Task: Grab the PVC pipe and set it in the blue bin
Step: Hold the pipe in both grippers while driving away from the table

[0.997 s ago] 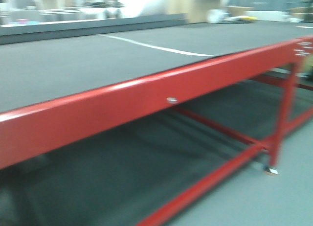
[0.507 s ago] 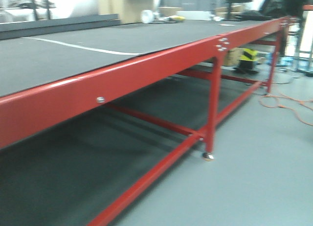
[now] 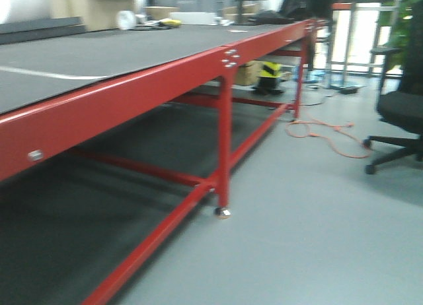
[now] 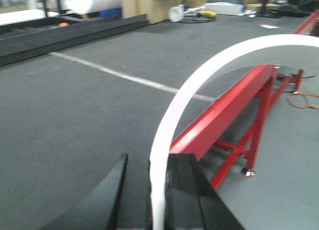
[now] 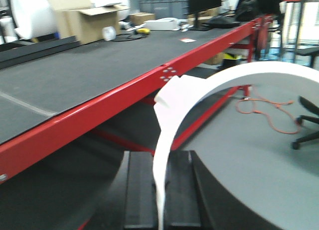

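Observation:
No PVC pipe shows in any view, and no blue bin can be made out. In the left wrist view my left gripper (image 4: 152, 159) is shut on a white curved strip (image 4: 199, 75) that arcs up and to the right, above the dark grey tabletop (image 4: 75, 100). In the right wrist view my right gripper (image 5: 160, 155) is shut on a similar white curved strip (image 5: 199, 88), hanging beside the table's red edge (image 5: 99, 110) and over the floor.
A long red-framed table (image 3: 132, 94) runs along the left, with a leg (image 3: 225, 140) and low crossbars. An orange cable (image 3: 330, 133) lies on the grey floor near a black office chair (image 3: 403, 113). Cardboard boxes (image 5: 84, 18) and clutter sit at the far end.
The front view has swung to the right along the red table. The table leg slid left, and the orange cable and the office chair came into view.

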`<state>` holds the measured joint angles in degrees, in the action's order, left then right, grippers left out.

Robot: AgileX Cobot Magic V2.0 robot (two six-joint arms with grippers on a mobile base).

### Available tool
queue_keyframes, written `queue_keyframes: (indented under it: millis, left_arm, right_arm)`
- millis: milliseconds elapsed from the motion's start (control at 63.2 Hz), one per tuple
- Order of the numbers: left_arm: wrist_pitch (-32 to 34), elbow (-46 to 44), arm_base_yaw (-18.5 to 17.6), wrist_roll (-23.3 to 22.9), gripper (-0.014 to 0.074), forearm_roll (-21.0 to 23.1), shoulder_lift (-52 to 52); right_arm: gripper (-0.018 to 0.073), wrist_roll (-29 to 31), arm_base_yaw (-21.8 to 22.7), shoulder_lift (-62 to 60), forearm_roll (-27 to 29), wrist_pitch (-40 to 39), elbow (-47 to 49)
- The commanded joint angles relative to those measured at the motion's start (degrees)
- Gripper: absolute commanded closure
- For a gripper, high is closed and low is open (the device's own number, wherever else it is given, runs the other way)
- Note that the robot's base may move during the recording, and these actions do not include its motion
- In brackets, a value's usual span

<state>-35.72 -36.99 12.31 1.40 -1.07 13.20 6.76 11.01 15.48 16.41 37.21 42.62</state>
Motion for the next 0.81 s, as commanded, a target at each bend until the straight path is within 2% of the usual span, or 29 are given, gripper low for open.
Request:
queue_keyframes:
  millis: [0, 792]
  left_arm:
    - [1.3, -0.1, 0.1, -0.1, 0.0707, 0.3, -0.2]
    - [1.3, -0.1, 0.1, -0.1, 0.0707, 0.3, -0.2]
  right_arm:
    - [0.0727, 0.2, -0.2, -0.1, -0.2, -1.3, -0.1]
    - [0.0727, 0.2, -0.2, -0.1, -0.2, -1.3, -0.1]
